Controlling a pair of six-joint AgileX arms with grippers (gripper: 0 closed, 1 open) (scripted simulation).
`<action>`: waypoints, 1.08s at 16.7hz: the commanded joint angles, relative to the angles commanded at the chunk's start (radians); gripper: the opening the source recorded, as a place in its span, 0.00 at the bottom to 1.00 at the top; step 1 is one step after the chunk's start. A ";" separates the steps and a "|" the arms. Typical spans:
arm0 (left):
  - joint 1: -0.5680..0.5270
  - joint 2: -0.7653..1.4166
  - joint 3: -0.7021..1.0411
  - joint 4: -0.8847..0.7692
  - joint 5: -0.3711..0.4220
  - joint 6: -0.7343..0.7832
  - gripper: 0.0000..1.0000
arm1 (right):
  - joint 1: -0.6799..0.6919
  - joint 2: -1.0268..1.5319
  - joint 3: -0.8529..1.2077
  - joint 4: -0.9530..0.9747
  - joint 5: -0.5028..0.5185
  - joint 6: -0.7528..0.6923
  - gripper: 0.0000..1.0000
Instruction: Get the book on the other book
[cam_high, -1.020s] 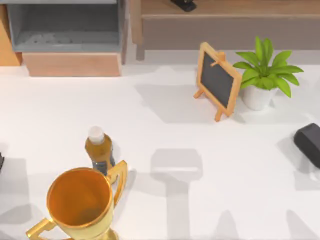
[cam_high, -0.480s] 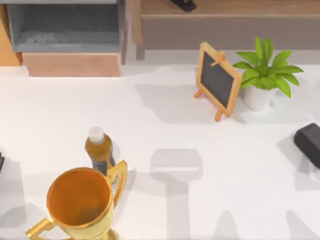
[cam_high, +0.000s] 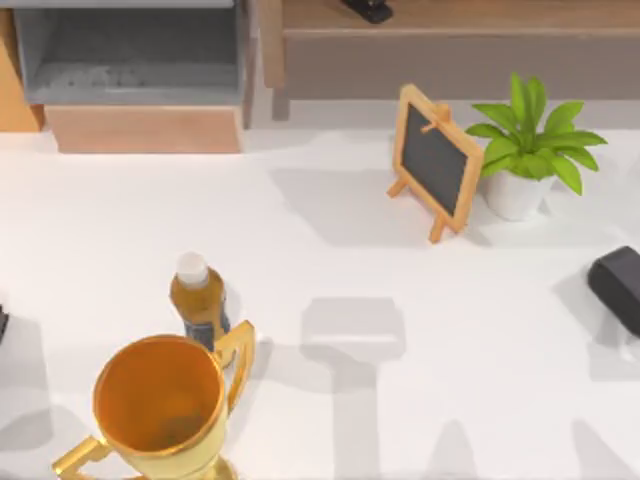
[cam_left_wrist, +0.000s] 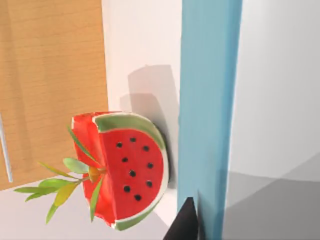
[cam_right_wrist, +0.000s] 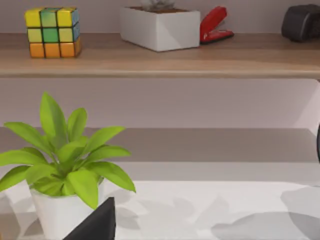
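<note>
Top view: a white table (cam_high: 330, 230); a gold trophy cup (cam_high: 160, 405) stands at its near-left, and serves as the landmark here; an amber bottle with a white cap (cam_high: 198, 298) stands just behind the cup, touching its handle or nearly so; a small chalkboard easel (cam_high: 433, 162) sits well to the right of the cup and farther back; a potted plant (cam_high: 528, 145) is just right of the easel; a dark object (cam_high: 618, 285) lies at the right edge, far right of the cup (likely part of my right arm, cannot tell); a grey open cabinet (cam_high: 130, 50) stands behind the cup at the back-left, and a wooden shelf (cam_high: 450, 20) runs along the back.

Left wrist view: the book (cam_left_wrist: 207, 115) shows as a light blue-teal upright band, close to the camera; a watermelon-slice ornament (cam_left_wrist: 122, 167) with green leaves sits beside it against a wooden panel (cam_left_wrist: 50, 85); a dark fingertip (cam_left_wrist: 186, 222) touches or overlaps the book's edge; whether the left gripper clamps the book, cannot tell.

Right wrist view: the potted plant again, near; above it the shelf carries a colour cube (cam_right_wrist: 52, 31), a white planter box (cam_right_wrist: 160, 27) and a red stapler (cam_right_wrist: 214, 24); a dark fingertip (cam_right_wrist: 97, 222) at the frame edge; right gripper's state, cannot tell.
</note>
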 joint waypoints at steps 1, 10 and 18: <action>0.000 0.000 0.000 0.000 0.000 0.000 0.15 | 0.000 0.000 0.000 0.000 0.000 0.000 1.00; 0.000 0.000 0.000 0.000 0.000 0.000 0.83 | 0.000 0.000 0.000 0.000 0.000 0.000 1.00; 0.000 0.000 0.000 0.000 0.000 0.000 1.00 | 0.000 0.000 0.000 0.000 0.000 0.000 1.00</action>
